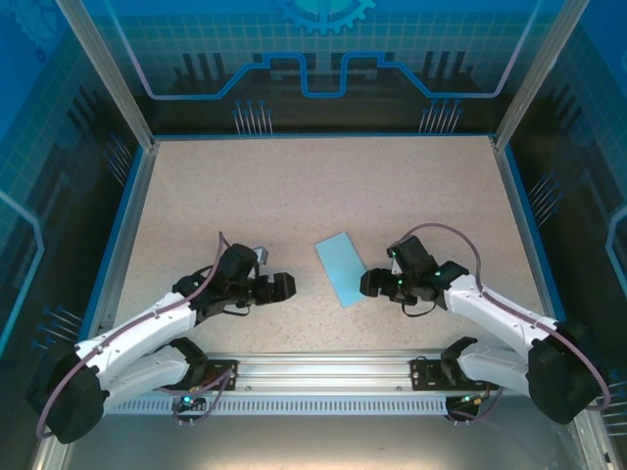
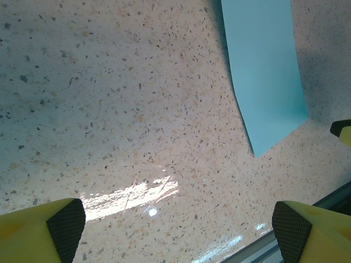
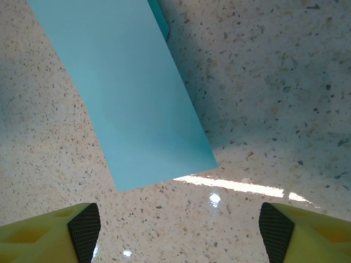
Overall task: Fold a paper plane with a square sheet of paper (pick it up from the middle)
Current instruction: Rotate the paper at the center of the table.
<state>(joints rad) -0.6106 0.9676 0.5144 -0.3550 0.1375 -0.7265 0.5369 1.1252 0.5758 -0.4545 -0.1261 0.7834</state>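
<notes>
I've got one light-blue sheet of paper [image 1: 341, 268] on the table. It lies flat a little toward 6 o'clock from the middle of the speckled tabletop [image 1: 294, 186]. From above it reads as a narrow rectangle rather than a square, with its long axis running from 11 o'clock to 5 o'clock. On my right wrist camera the sheet [image 3: 131, 104] shows a sliver of a second, darker layer peeking out at its far corner, so it looks doubled over. No paper plane shape here, just that one strip.

Two grippers, one either side of it. The left gripper [image 1: 282, 287] sits at 9 o'clock of the sheet, apart from it, with bare tabletop between them. Its jaws stand wide and empty. On the left wrist camera I count two yellow fingers with black pads, spread to the frame's bottom corners [image 2: 176, 227], and the sheet [image 2: 263, 71] is up at 1 o'clock.

The right gripper [image 1: 368, 284] is at 4 o'clock of the sheet, just beside its near right corner. I can't see contact. Its jaws are spread and hold nothing. Both pads flank bare table [image 3: 178, 230], and the sheet's near edge lies just ahead at 11 o'clock.

Two white arms run back to one aluminium rail [image 1: 323, 367] at 6 o'clock.
</notes>
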